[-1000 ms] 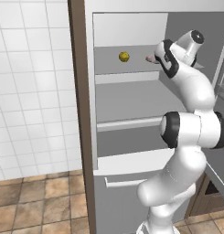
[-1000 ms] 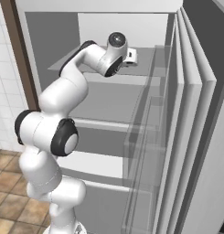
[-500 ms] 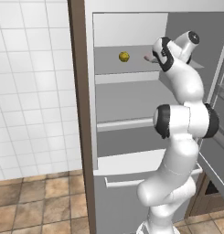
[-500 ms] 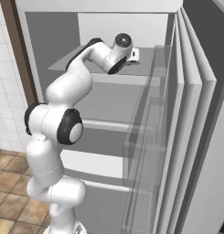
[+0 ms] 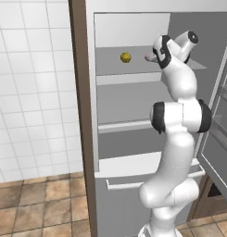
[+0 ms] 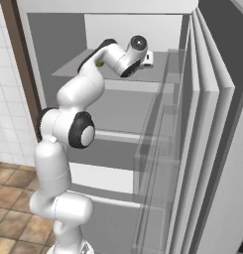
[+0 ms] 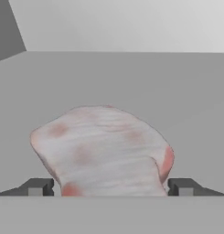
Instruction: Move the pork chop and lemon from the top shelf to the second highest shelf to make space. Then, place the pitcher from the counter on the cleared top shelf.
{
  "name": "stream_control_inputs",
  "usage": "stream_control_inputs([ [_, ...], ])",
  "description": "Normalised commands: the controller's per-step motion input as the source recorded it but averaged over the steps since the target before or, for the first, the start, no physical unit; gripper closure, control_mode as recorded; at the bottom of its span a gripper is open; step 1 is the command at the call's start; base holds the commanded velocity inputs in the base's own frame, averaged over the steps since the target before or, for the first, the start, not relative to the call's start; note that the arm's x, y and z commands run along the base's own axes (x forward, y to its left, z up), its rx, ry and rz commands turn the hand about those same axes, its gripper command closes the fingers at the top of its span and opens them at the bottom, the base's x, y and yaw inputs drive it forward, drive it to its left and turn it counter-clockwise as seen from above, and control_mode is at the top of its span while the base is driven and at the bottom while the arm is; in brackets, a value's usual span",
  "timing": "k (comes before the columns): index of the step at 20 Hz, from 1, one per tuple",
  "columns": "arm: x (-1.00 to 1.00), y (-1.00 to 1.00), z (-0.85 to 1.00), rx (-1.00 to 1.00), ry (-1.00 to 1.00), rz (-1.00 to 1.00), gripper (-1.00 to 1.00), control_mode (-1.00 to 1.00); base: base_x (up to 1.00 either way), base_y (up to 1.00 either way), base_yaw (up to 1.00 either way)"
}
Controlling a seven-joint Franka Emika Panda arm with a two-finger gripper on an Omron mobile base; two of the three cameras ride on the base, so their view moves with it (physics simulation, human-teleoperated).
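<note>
The arm reaches high into the open fridge, and the end effector is at the level of the top shelf. In the hand view its two dark fingertips stand wide apart, one on each side of the pork chop, and they are not pressed on the meat, so the end effector is released and holds nothing. The pork chop is a pale pink slab with redder spots; it lies flat on the grey surface of the top shelf, between the open fingers. In the left base view a small part of the chop shows just beside the dark wrist, on the right part of the shelf. The lemon sits on the same shelf, to the left of the chop and apart from it. The second highest shelf is below, with its white front rim visible behind the arm. In the right base view the fridge door stands open at the right side.
</note>
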Motion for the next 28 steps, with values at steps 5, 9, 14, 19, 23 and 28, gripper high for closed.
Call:
stream_control_inputs([
  [5, 0.16, 0.0, -0.08, 0.0, 0.0, 0.0, 1.0, -1.0, 0.0, 0.0, 0.0],
  [9, -0.01, 0.0, 0.0, 0.0, 0.0, 0.0, 1.0, -1.0, 0.0, 0.0, 0.0],
  [14, -0.6, 0.2, -0.02, 0.0, -0.1, 0.0, 1.0, -1.0, 0.0, 0.0, 0.0],
  [19, -0.83, 0.52, -0.01, -0.02, -0.24, 0.0, 1.0, -1.0, 0.0, 0.0, 0.0],
  [23, -1.0, 0.55, 0.0, -0.05, -0.17, 0.0, 1.0, -1.0, 0.0, 0.0, 0.0],
  [28, -1.0, 0.36, 0.16, -0.1, 0.0, 0.01, 1.0, -1.0, 0.0, 0.0, 0.0],
])
